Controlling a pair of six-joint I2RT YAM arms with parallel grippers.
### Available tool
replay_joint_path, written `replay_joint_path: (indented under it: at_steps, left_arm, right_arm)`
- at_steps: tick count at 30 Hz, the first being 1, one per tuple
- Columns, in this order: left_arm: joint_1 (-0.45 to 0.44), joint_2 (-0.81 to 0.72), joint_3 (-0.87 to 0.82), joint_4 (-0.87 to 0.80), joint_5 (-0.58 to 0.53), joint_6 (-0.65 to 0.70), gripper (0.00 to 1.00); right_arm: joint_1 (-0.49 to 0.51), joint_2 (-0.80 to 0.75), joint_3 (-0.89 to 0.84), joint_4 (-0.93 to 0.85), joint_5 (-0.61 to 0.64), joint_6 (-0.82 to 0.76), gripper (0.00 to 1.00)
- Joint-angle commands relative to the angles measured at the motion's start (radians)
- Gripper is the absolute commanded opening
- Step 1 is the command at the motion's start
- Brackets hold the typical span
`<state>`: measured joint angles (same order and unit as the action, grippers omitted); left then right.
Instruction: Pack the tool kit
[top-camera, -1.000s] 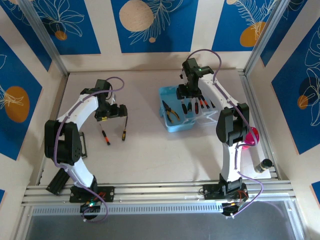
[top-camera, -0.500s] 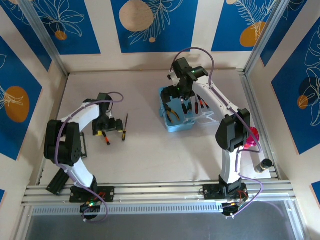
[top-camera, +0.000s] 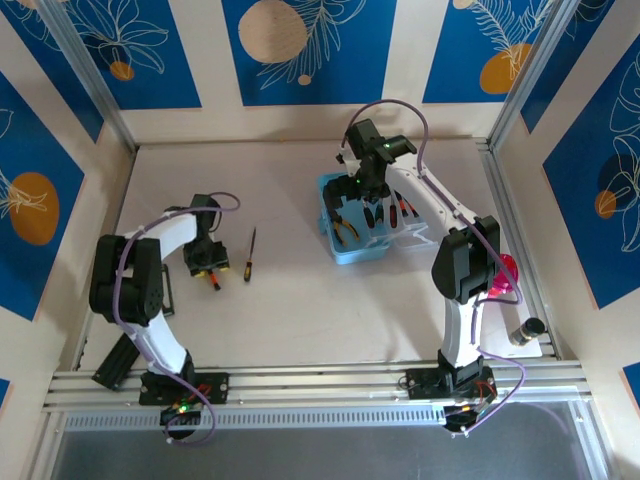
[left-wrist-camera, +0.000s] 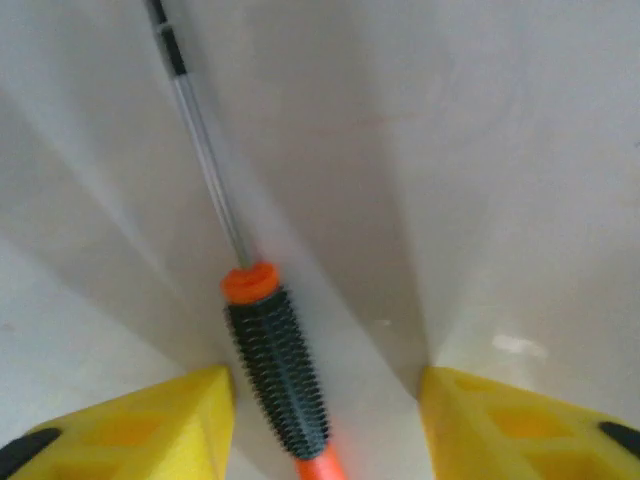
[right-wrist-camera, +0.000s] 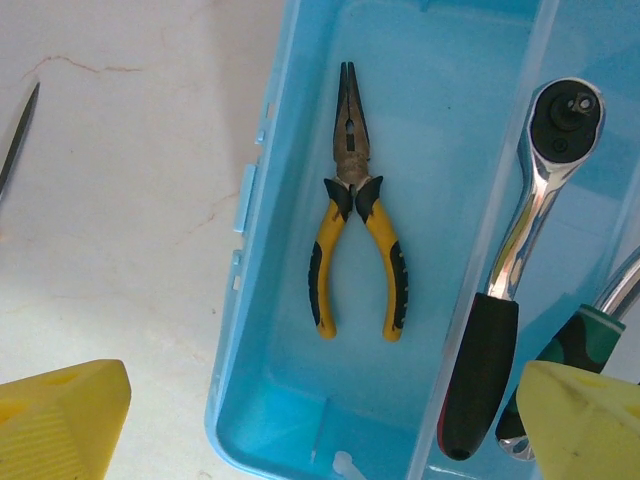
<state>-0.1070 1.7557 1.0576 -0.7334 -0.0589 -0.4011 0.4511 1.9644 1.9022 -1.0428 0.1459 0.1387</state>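
The left gripper sits spread astride the orange-and-black screwdriver lying on the table's left side, not pinching it. The right gripper hangs wide apart over the light-blue case at far right, with the yellow-handled pliers inside

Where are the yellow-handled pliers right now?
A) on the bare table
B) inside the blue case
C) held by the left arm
B: the pliers lie flat on the floor of the blue case, with nothing holding them.
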Motion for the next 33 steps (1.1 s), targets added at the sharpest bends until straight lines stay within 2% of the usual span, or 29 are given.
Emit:
replay_joint_path:
  at_steps: [1, 7, 12, 15, 19, 23, 27, 29, 33]
  left_arm:
    - [0.012, 0.045, -0.005, 0.022, -0.038, -0.004, 0.40]
    - [0.010, 0.046, -0.001, 0.026, -0.018, 0.013, 0.16]
    - [0.010, 0.027, 0.004, 0.018, 0.001, 0.028, 0.01]
    - [0.008, -0.003, 0.022, 0.006, 0.032, 0.041, 0.00]
    - [-0.001, -0.061, 0.061, 0.012, 0.153, 0.062, 0.00]
    - [-0.026, -0.107, 0.103, 0.056, 0.338, 0.061, 0.00]
    - [-0.079, -0.145, 0.181, 0.094, 0.465, 0.037, 0.00]
    - [-0.101, -0.159, 0.216, 0.143, 0.549, 0.009, 0.00]
    - [-0.123, -0.163, 0.233, 0.374, 0.750, -0.120, 0.00]
  right_arm:
    - [-0.008, -0.047, -0.023, -0.008, -0.029, -0.004, 0.99]
    - [-0.019, -0.072, -0.043, -0.002, -0.031, -0.001, 0.99]
    - [-0.023, -0.082, -0.050, -0.002, -0.035, 0.002, 0.99]
    - [-0.024, -0.088, -0.049, -0.003, -0.044, 0.001, 0.99]
    - [-0.026, -0.105, -0.058, 0.012, -0.091, 0.001, 0.99]
    - [-0.025, -0.150, -0.106, 0.083, -0.198, -0.004, 0.99]
    - [-0.023, -0.219, -0.197, 0.210, -0.349, 0.029, 0.99]
    - [-0.022, -0.246, -0.233, 0.266, -0.407, 0.050, 0.99]
    - [-0.017, -0.278, -0.297, 0.375, -0.480, 0.094, 0.99]
